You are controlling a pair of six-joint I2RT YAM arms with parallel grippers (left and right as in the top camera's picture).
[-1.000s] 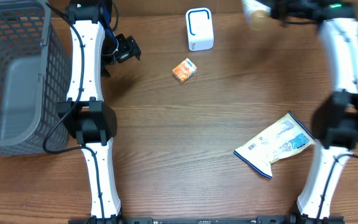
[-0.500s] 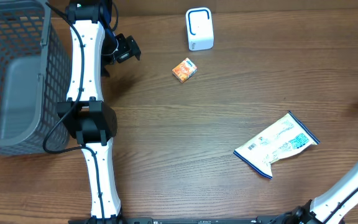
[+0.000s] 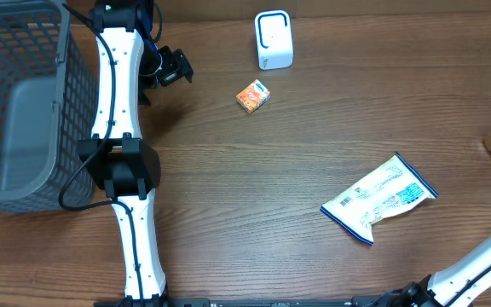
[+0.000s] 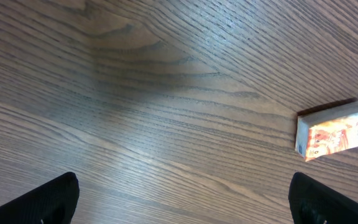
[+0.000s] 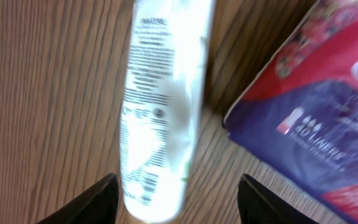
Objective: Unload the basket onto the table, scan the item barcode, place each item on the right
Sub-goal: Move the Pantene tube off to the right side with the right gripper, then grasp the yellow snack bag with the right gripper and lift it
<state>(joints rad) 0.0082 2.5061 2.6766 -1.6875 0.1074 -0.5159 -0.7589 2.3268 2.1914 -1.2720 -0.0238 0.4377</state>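
The white bottle point(image 5: 163, 93) lies far out on the right side of the tabletop point(image 5: 42, 93), well apart from the scanner point(image 3: 273, 39), between the spread, ungripping fingers of the right claw point(image 5: 178, 190), its long axis running nearly side to side, while the left claw point(image 4: 185, 199) gapes empty.
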